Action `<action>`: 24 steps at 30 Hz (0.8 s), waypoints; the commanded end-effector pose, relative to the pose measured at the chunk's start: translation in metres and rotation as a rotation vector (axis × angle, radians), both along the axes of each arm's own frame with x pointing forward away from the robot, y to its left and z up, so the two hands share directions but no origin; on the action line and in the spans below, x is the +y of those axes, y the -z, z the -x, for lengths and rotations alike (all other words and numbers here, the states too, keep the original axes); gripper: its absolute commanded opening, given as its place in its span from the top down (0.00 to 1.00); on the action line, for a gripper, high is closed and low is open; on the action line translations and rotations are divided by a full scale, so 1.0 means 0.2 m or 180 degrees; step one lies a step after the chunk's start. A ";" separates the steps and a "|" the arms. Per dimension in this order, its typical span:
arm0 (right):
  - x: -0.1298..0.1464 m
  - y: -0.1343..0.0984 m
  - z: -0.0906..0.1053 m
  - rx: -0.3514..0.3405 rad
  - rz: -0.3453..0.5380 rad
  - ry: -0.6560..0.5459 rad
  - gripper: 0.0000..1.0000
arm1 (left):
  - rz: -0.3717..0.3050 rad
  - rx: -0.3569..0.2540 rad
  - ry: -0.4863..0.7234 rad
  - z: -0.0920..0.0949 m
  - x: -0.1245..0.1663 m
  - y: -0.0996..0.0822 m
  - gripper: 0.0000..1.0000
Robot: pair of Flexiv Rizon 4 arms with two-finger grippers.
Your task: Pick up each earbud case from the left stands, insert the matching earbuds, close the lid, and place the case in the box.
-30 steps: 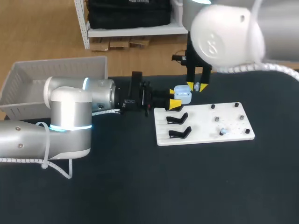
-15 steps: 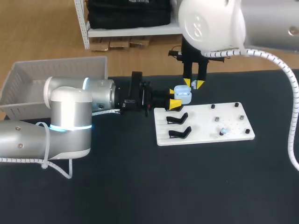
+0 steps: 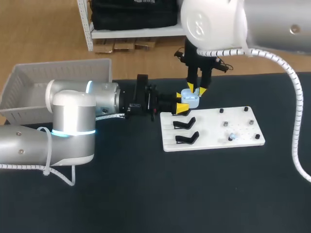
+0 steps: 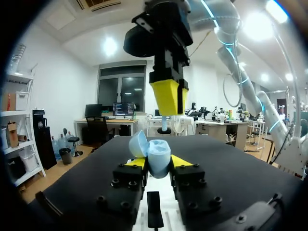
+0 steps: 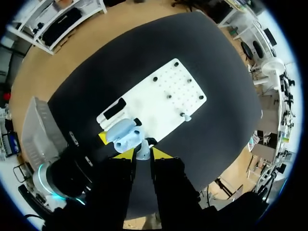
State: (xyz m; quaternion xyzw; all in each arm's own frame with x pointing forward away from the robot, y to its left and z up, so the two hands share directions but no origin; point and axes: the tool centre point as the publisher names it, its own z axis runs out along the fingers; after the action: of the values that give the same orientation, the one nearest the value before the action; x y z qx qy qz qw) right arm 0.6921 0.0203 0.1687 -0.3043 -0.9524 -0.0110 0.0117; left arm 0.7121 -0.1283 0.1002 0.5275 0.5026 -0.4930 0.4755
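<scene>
My left gripper [image 3: 182, 108] is shut on a light-blue earbud case [image 3: 190, 99], holding it with its lid open just beyond the far left corner of the white board [image 3: 214, 141]. In the left wrist view the case [image 4: 156, 153] sits between the yellow tips of that gripper [image 4: 158, 166]. My right gripper [image 3: 195, 90] hangs directly above the open case, shut on a small pale earbud [image 5: 143, 150]. Its fingertips [image 4: 168, 96] point down at the case, with the earbud [image 4: 164, 126] just over the opening. Another earbud [image 3: 232, 137] sits on the board's right part.
Three bare black stands [image 3: 184, 124] [image 3: 187, 138] stand on the board's left side, and several small pegs [image 3: 226, 124] on its right. A white basket [image 3: 29, 87] stands at the table's far left. The dark tabletop [image 3: 194, 194] stretches out in front of the board.
My right gripper has moved left and down with the earbud, from beside the case to right over it. The left arm and the case have stayed put.
</scene>
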 end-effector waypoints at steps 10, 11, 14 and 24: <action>-0.01 0.00 -0.03 0.0048 -0.0016 -0.0001 1.00 | 0.0013 -0.0010 -0.0009 0.00 0.00 0.01 1.00; -0.01 0.00 -0.03 0.0048 -0.0016 -0.0001 1.00 | 0.0013 -0.0010 -0.0009 0.00 0.00 0.01 1.00; 0.00 0.00 -0.03 0.0081 -0.0013 0.0061 1.00 | 0.0013 -0.0010 -0.0009 0.00 0.00 0.01 1.00; 0.03 0.00 -0.03 0.0075 -0.0008 0.0296 1.00 | 0.0013 -0.0010 -0.0009 0.00 0.00 0.01 1.00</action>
State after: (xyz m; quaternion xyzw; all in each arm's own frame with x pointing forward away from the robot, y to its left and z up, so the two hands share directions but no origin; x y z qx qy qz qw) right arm 0.6987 0.0244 0.1684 -0.3436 -0.9388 -0.0104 0.0226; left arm 0.7121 -0.1282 0.1001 0.5274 0.5026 -0.4930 0.4755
